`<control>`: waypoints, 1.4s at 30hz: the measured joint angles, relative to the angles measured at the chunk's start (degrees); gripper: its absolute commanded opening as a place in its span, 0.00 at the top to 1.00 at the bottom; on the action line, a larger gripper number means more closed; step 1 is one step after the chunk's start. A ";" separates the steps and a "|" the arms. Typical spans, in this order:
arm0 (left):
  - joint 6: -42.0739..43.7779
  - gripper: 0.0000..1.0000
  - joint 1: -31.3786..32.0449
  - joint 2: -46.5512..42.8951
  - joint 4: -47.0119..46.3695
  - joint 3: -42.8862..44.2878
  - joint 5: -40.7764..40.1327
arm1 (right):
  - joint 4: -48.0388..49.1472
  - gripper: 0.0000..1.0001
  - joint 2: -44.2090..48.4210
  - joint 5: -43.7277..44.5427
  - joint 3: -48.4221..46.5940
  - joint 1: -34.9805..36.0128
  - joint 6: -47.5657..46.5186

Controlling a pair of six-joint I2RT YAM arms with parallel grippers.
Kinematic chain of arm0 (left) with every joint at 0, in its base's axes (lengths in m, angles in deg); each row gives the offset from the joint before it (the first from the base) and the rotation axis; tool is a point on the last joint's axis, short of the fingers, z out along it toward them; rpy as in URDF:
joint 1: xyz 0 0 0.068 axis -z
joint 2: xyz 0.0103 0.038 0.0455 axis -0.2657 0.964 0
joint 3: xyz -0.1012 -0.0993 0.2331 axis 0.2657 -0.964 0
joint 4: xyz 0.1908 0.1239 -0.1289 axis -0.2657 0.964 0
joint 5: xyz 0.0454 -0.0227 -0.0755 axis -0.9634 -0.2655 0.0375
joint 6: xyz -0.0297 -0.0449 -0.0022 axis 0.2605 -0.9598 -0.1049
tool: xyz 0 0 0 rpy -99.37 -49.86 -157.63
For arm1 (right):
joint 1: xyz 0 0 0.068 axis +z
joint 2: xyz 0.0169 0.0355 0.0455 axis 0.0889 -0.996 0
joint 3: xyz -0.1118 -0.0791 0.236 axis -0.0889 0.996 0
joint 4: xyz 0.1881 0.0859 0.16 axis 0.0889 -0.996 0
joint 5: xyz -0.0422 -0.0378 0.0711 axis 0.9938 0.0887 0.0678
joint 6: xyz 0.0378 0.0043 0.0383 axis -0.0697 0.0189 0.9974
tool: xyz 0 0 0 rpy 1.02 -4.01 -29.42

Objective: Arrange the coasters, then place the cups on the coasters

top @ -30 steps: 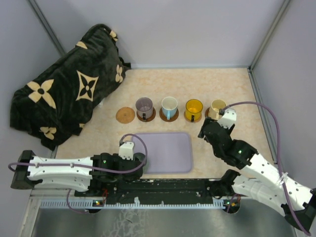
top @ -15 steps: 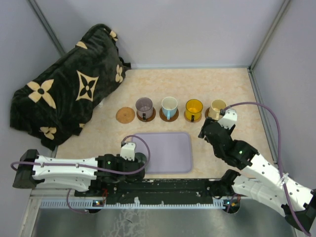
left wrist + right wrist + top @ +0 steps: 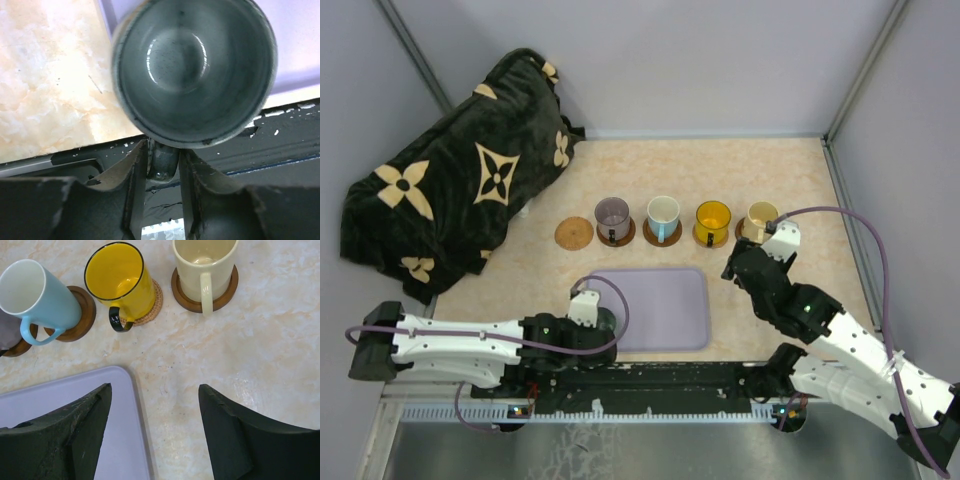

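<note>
The grey-green cup (image 3: 195, 70) stands at the left edge of the lavender tray (image 3: 665, 305). My left gripper (image 3: 162, 152) is shut on its handle (image 3: 162, 165), low at the tray's near left corner (image 3: 595, 325). Farther back, a row holds an empty tan coaster (image 3: 574, 233). To its right stand the purple-grey cup (image 3: 612, 214), the white cup with blue handle (image 3: 663, 212), the yellow cup (image 3: 712, 217) and the cream cup (image 3: 761, 215), each on a coaster. My right gripper (image 3: 155, 390) hangs open over the bare table just near of the yellow cup (image 3: 117, 277) and the cream cup (image 3: 204, 260).
A dark blanket with tan flower shapes (image 3: 450, 190) lies heaped at the back left. Grey walls close in the table on three sides. The black base rail (image 3: 650, 380) runs along the near edge, right beside the tray.
My left jaws have closed from wide apart onto the grey-green cup's handle, and the left arm has edged slightly right. The right arm has not moved.
</note>
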 measured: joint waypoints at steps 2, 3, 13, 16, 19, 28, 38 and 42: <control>0.17 0.71 0.00 0.24 -0.85 -0.07 0.31 | 0.00 0.29 0.00 0.00 0.02 0.00 0.22; 0.24 0.73 0.00 0.48 -1.31 -0.07 0.37 | 0.02 0.29 0.00 0.00 0.07 0.00 0.26; 0.70 1.00 0.00 2.62 -3.15 0.24 0.42 | 0.11 0.29 1.03 -0.52 0.39 0.00 1.14; 1.09 1.00 0.00 2.69 -2.95 0.50 0.04 | 0.22 0.29 1.68 -0.68 1.05 0.00 1.31; 1.66 1.00 0.00 2.67 -2.23 1.40 -0.33 | 0.22 0.29 2.03 -0.85 1.42 0.00 1.33; 0.42 1.00 -0.02 2.25 6.21 9.62 -7.85 | 0.13 0.30 2.51 -0.85 1.70 -0.02 1.33; -4.20 1.00 -5.09 -4.61 13.73 10.62 -18.21 | 0.81 0.32 2.49 -1.25 2.21 -0.02 1.09; 0.46 1.00 -11.74 -5.46 11.30 10.54 -21.97 | 1.97 0.33 2.40 -1.70 2.51 0.00 0.79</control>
